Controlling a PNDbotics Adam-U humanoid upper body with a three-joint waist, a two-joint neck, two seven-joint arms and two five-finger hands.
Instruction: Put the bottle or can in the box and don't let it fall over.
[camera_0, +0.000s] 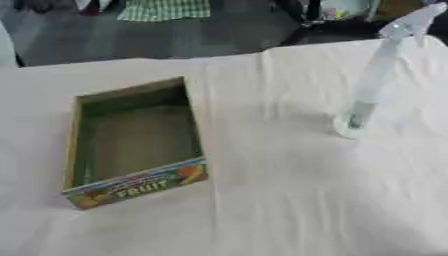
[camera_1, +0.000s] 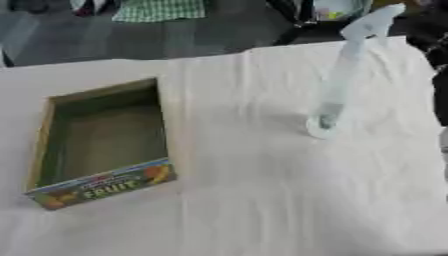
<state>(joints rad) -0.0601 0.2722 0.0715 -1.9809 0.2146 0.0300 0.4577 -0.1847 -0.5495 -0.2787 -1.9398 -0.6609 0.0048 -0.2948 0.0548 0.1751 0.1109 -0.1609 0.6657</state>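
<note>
1. Left: the box (camera_0: 136, 145) — an open cardboard tray with "FRUIT" printed on its near end wall — lies flat on the white cloth of the tabletop (camera_0: 289, 200). Its mouth faces up and nothing is inside. Judgement: it is placed so that a tall item can be lowered straight in from above.

2. Centre: bare, wrinkled cloth between the box and the task's item; the two are well apart.

3. Right: the bottle (camera_0: 372, 82) — tall, slim, pale and translucent, with what looks like a spray-type head at the top — stands on its round base, upright, though it appears to lean toward the far right in this downward view. Not yet in the box. Judgement: narrow base and high top make it prone to tipping, so a grasp low to mid-body and a vertical set-down would suit.

4. Hands: neither the left nor the right hand appears in either eye view, so I cannot tell how far either is open, and nothing is held or touched. A dark shape (camera_1: 437, 60) at the right edge of the right eye view is not identifiable.

5. Status, judged: the task has not started; reach and grasp come next.
</note>
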